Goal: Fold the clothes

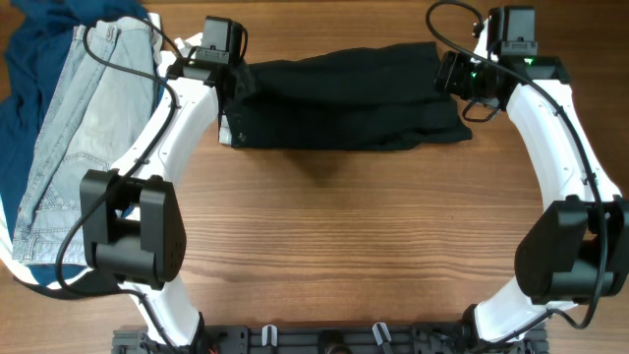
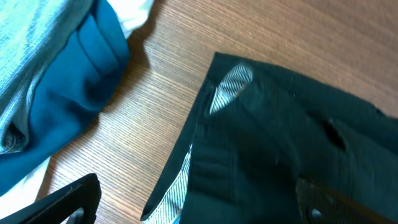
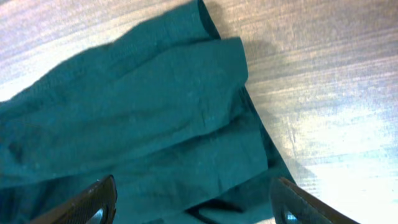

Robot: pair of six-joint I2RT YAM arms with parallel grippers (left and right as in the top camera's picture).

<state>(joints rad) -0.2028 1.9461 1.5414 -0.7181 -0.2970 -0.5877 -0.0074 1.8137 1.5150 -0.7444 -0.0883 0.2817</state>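
Observation:
The black shorts [image 1: 344,103] lie folded in a long band across the far middle of the wooden table. Their waistband end is at the left, with pale grey lining showing [image 2: 227,87]. My left gripper [image 1: 234,87] hovers over that waistband end, fingers wide apart [image 2: 199,205], holding nothing. My right gripper [image 1: 454,79] is over the shorts' right end, the leg hems [image 3: 186,106]; its fingers [image 3: 193,202] are spread wide above the cloth and grip nothing.
Light-blue jeans [image 1: 79,138] lie on a dark blue garment [image 1: 29,59] at the table's left edge; the blue garment also shows in the left wrist view [image 2: 74,81]. Bare wood [image 1: 344,226] lies in front of the shorts.

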